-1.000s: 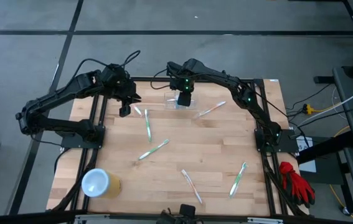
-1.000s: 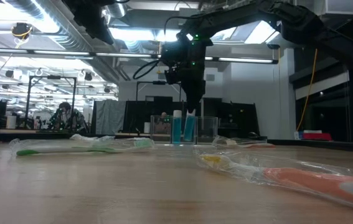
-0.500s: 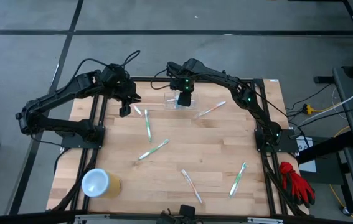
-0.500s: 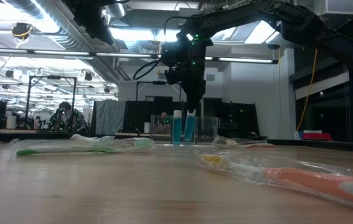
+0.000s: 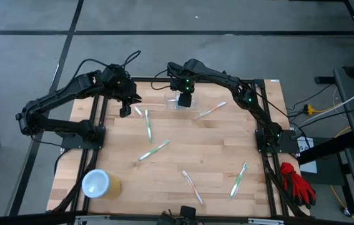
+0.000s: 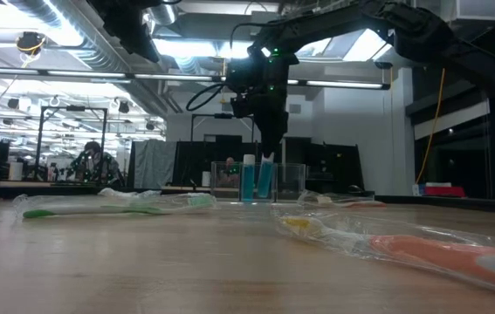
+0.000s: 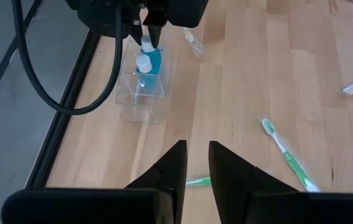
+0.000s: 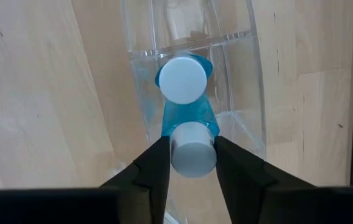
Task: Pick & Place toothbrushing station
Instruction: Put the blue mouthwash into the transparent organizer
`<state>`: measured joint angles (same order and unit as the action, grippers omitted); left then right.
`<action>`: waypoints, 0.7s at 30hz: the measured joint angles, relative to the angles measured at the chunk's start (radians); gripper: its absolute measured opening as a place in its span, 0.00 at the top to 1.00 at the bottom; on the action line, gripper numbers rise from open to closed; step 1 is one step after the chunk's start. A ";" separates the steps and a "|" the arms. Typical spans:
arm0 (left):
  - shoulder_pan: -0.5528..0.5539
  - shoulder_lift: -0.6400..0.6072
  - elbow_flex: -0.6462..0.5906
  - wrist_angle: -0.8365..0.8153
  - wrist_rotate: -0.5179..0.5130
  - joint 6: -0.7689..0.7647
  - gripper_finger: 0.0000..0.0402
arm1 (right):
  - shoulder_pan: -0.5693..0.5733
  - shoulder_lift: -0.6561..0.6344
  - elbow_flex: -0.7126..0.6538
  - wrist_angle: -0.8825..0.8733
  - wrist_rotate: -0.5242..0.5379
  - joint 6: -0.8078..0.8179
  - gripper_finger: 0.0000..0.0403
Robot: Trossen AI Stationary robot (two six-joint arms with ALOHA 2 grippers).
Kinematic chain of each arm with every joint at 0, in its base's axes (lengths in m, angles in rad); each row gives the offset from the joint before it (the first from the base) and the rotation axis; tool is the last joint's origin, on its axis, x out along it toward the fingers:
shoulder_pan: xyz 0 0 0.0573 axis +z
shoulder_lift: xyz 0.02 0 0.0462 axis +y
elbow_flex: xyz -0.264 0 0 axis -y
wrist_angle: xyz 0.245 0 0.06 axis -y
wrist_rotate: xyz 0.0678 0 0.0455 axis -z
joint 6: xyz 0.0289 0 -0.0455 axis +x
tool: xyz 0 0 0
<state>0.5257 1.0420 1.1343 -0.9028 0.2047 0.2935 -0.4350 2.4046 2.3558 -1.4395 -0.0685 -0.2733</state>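
The clear holder [image 5: 178,101] stands at the table's [image 5: 195,156] far edge, my right gripper [image 8: 192,163] pinching a blue tube's [image 8: 192,121] white cap inside it; lifting off-centre could tip it, I judge, while the left gripper [image 7: 194,163], slightly parted, waits nearby.

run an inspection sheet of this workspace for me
surface: wooden table, bare between items
job's things: clear holder upright near the far edge, two blue white-capped tubes standing inside
clutter: wrapped toothbrushes scattered; yellow cup upright at the near left corner
grippers: right tool straddling one tube cap; left tool hanging beside the holder, holding nothing
cables: black cable looping past the holder
surroundings: red gloves off the table; person far behind
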 joint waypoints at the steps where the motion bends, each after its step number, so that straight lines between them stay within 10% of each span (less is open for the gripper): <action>1: 0.000 0.000 0.000 0.000 0.000 0.000 0.85 | 0.000 0.000 0.000 0.000 0.000 0.000 0.68; 21: 0.000 0.000 0.000 0.000 -0.002 0.009 0.85 | 0.000 0.000 0.000 0.003 -0.026 0.007 0.69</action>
<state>0.5258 1.0420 1.1343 -0.9028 0.2028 0.3027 -0.4350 2.4046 2.3558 -1.4364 -0.0940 -0.2661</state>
